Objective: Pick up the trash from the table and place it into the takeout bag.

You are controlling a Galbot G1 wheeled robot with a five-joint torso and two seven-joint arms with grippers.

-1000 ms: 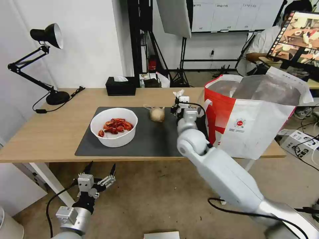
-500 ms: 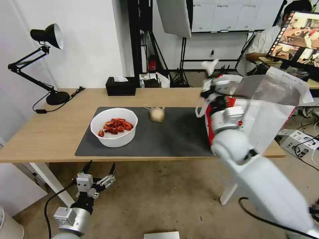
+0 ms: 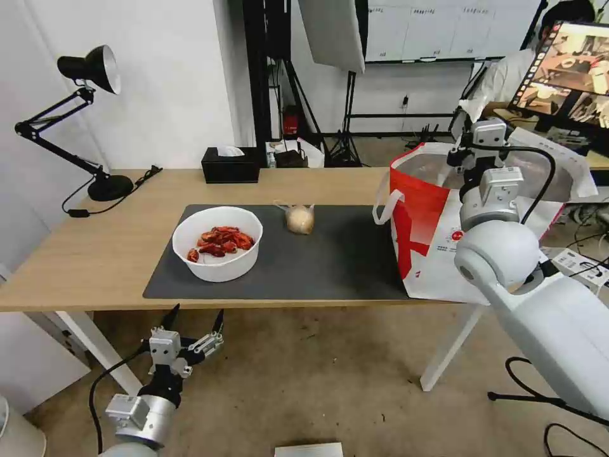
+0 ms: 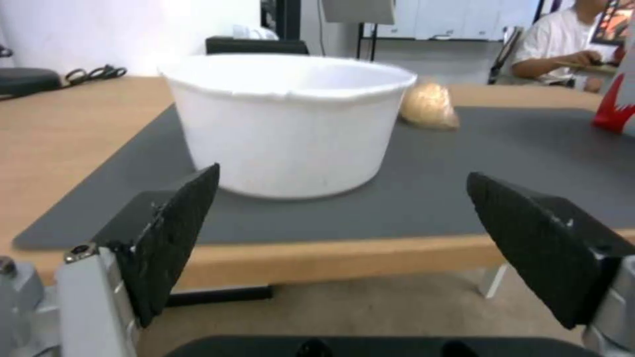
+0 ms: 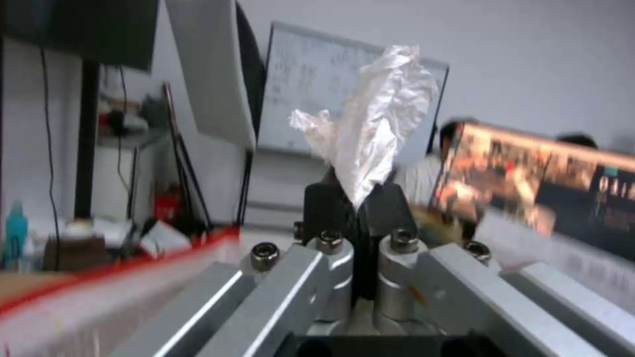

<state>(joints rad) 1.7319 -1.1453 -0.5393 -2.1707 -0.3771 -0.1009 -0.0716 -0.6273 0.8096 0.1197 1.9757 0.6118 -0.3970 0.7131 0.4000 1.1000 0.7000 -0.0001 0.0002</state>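
Above the takeout bag (image 3: 482,209), at two o'clock, our right gripper (image 3: 472,120) clamps the crumpled tissue (image 5: 370,134); we should lower it inside before releasing.

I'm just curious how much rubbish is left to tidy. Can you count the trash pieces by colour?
White: 2, the round white bowl of red crayfish shells on the dark grey mat, and the crumpled white tissue pinched in the right gripper.
Beige: 1, the small knotted beige bag.
Total: 3
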